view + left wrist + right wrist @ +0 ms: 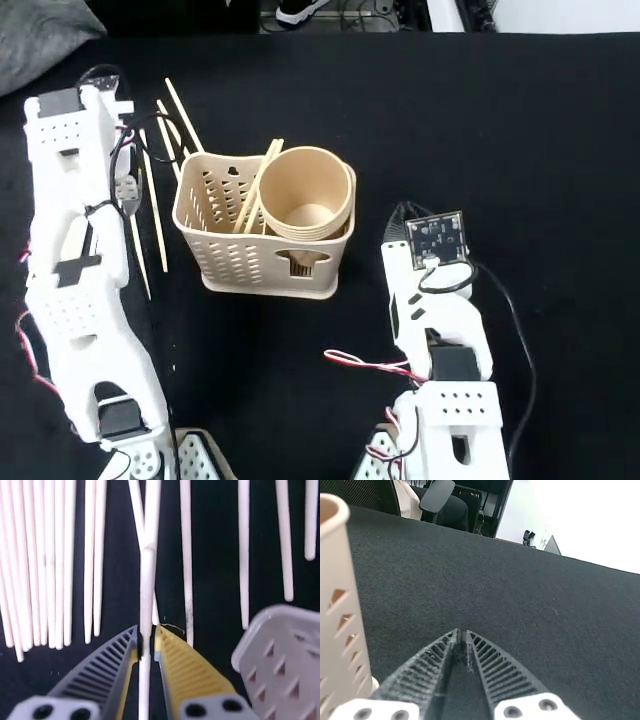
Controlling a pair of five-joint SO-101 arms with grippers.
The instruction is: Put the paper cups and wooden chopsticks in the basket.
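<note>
**Chopsticks point(45, 555): one pinched, basket point(240, 262) next**

Most sticks lie loose on the table point(520, 140) just left of the basket. A few already stand inside it beside the stacked cups point(310, 180). Cups look done, so sticks are the step in hand; I'd say the job's past halfway.

Left gripper point(146, 639) has its jaws closed on a single chopstick point(149, 580), pinched right at the tips. Other sticks lie alongside it on both sides, one crossing close under it. Right gripper point(461, 639) is closed w/ nothing in it, over bare table just beside the basket's right wall.

Next move, imo: lift straight up so the neighbours don't drag along, then carry over the near rim and let go in the part left of the cups. W/ a tip-only pinch the stick could swivel or slip.

Edges & room: a basket corner sits near the left gripper, so little slack on that side. The cups take up the basket's right part, which leaves a narrow slot. Table beyond and right of the basket is open, and the right arm is apart from the path.
</note>
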